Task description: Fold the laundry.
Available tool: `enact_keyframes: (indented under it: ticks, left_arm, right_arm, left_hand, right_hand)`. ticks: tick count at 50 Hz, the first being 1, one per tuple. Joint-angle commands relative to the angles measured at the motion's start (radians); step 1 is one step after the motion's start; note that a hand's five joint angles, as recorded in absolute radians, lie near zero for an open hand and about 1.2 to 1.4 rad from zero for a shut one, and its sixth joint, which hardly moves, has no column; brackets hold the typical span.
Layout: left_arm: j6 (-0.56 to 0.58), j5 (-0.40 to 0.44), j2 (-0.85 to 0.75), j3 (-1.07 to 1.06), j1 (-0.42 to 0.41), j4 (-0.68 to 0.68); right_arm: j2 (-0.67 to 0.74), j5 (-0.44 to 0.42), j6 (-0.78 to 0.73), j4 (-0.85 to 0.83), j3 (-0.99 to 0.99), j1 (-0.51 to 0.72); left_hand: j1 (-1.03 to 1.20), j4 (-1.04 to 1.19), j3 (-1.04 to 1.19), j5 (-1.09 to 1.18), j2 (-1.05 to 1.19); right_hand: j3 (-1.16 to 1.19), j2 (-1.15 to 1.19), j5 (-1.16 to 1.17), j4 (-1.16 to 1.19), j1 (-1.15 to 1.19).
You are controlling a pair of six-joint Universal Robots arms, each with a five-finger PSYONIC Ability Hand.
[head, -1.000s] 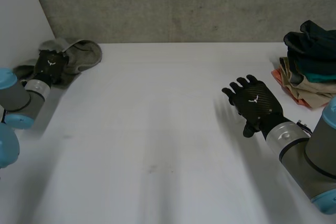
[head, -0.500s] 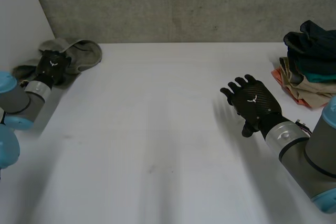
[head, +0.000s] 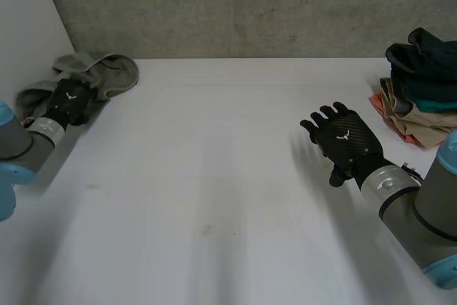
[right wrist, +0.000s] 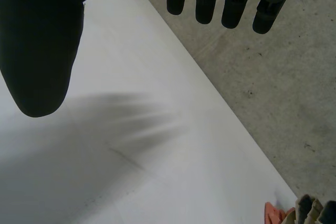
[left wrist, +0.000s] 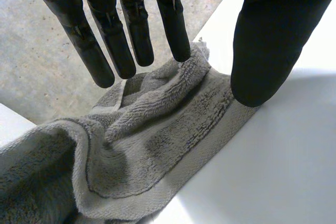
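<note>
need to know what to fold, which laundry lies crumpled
The grey towel at the far left corner, by the left hand; the clothes at right sit stacked.

A white table [head: 228, 176] holds a crumpled grey towel [head: 107, 76] at its far left and stacked clothes [head: 418, 105] far right.

We are holding our left hand [left wrist: 273, 35] over a crumpled grey towel [left wrist: 152, 145], with the fingers [left wrist: 131, 30] straight and the thumb set apart from them, near the towel's hemmed edge. The towel is lying bunched on the white table [left wrist: 278, 177].
</note>
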Motion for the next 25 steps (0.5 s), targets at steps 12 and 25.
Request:
enact_keyframes:
  ticks: [12,25]
  left_arm:
    - [0.002,-0.001,0.001,0.001,0.008,0.003]
    - [0.003,-0.001,0.006,-0.002,0.009,-0.001]
  right_arm:
    - [0.014,0.000,0.000,-0.001,-0.005,0.000]
    - [0.022,0.000,-0.002,0.000,-0.005,-0.005]
  left_hand:
    - [0.026,0.038,0.032,0.037,0.035]
    - [0.012,0.023,0.017,0.022,0.020]
  right_hand:
    - [-0.042,-0.037,-0.042,-0.040,-0.061]
    - [-0.042,-0.037,-0.042,-0.040,-0.061]
